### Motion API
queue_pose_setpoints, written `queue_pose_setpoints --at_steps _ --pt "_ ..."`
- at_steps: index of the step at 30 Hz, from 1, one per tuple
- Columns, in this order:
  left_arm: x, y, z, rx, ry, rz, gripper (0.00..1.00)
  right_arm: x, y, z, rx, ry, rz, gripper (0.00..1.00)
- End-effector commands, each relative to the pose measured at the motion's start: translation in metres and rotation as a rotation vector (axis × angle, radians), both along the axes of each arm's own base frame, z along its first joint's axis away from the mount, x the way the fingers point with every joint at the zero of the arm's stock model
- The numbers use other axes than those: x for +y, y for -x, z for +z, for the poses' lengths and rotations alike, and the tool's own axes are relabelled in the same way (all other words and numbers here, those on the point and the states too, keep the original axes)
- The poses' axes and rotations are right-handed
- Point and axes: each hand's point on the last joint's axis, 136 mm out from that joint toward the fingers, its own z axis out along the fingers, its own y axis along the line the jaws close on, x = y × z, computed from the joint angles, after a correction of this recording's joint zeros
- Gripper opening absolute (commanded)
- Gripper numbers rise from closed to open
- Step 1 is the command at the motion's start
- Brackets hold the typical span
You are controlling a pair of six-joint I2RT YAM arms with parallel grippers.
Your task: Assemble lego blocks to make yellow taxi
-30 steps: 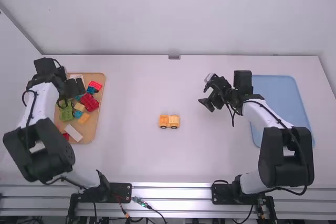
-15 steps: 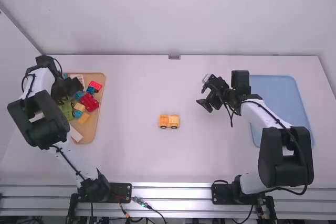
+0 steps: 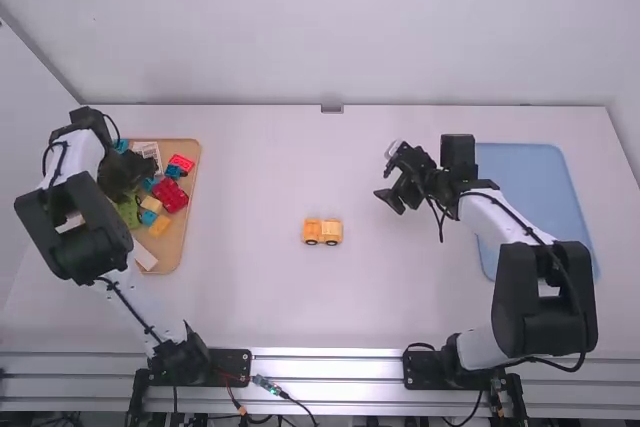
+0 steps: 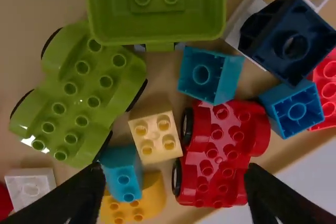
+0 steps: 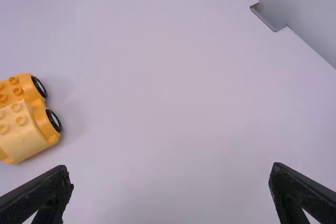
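My left gripper (image 3: 122,179) is over the wooden tray of blocks. In the left wrist view, my left gripper (image 4: 176,198) is open above a pale yellow block (image 4: 156,147), a teal block (image 4: 122,176) and an orange-yellow curved block (image 4: 149,195), with nothing held. On the mid-table sits an orange wheeled base (image 3: 312,231) with a pale yellow block (image 3: 330,230) on one end. To its right, my right gripper (image 3: 388,185) is above the table. In the right wrist view, my right gripper (image 5: 170,192) is open and holds nothing; the wheeled base (image 5: 37,94) lies beyond one finger.
The wooden tray (image 3: 192,177) also holds a red wheeled base (image 4: 218,156), a green wheeled base (image 4: 84,98), a green open-topped piece (image 4: 205,19), blue blocks and white pieces. A blue tray (image 3: 535,182) lies at right, partly under the right arm.
My left gripper has lowered over the tray, its arm folding differently, then nearly stopped. My right gripper has barely moved. The wheeled base has stayed put.
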Motion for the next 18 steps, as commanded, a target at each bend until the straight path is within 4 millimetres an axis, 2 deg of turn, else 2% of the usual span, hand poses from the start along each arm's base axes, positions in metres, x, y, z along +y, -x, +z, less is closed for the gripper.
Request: queue_pose_setpoints --at_steps 1,4,5,6,8,11,18 --pt "-0.004 0.006 -0.009 0.015 0.027 0.021 0.66 0.001 -0.008 0.015 -0.037 -0.01 0.001 0.99" --pt "-0.004 0.003 -0.013 0.002 0.021 0.021 0.69 0.001 -0.008 0.015 -0.036 -0.01 0.001 0.99" --pt "-0.007 0.003 -0.015 -0.004 0.041 0.033 0.75 0.001 -0.008 0.015 -0.036 -0.009 0.0 0.99" --pt "-0.008 0.003 -0.017 -0.008 0.048 0.031 0.76 0.001 -0.008 0.015 -0.036 -0.009 0.0 0.99" --pt "-0.012 0.0 -0.02 -0.026 0.067 0.019 0.73 0.001 -0.007 0.014 -0.036 -0.01 0.0 0.99" --pt "-0.013 -0.002 -0.026 -0.043 0.069 0.024 0.6 0.001 -0.007 0.013 -0.043 -0.01 0.0 0.99" --pt "-0.013 -0.001 -0.032 -0.046 0.067 0.025 0.6 0.001 -0.006 0.008 -0.058 -0.011 0.001 0.99"
